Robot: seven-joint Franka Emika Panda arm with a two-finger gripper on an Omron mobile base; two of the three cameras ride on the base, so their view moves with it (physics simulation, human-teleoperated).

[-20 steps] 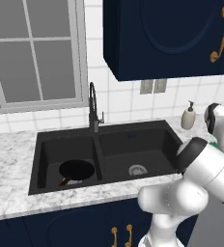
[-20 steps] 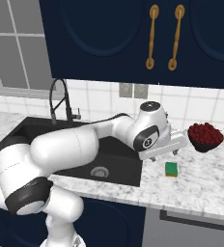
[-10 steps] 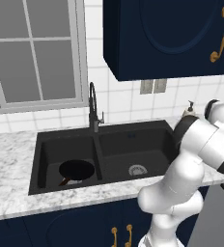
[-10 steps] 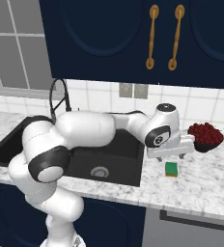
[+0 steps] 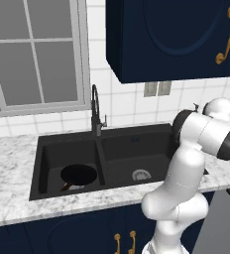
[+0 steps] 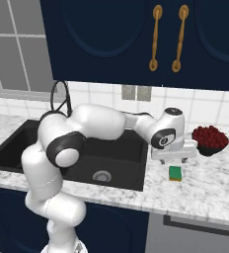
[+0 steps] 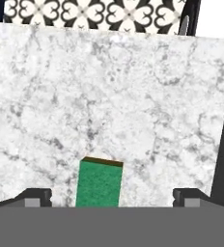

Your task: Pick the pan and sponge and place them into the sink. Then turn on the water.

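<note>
our gripper [image 6: 174, 159] hangs just above the sponge [image 6: 175, 173], jaws spread wide and holding nothing; in the hand view the two dark fingertips [image 7: 35, 196] stand well to either side of the sponge [image 7: 99, 183], which lies flat on the marble counter [image 7: 109, 106], green face up. the pan [image 5: 78, 174] already rests in the left basin of the sink [image 5: 151, 136], its reddish handle pointing toward the front left. the faucet [image 5: 95, 111] stands behind the divider, and we see no stream from it

we judge the step in hand to be the descent onto the sponge. risks from here: the sponge sits low in the hand view rather than centred along the reach, so a straight drop may land the pads near one end and let it pivot or slip out on lifting; a sponge is soft, so a deep squeeze may fold it; descending too far would press the fingertips into the counter

room to move: bare marble surrounds the sponge on all sides. the bowl of red fruit [image 6: 209, 139] stands near, behind and to the right, and the sink rim lies to the left, so the carry path toward the right basin [image 6: 101, 175] looks short and open. the counter's front edge lies some way from the sponge
</note>
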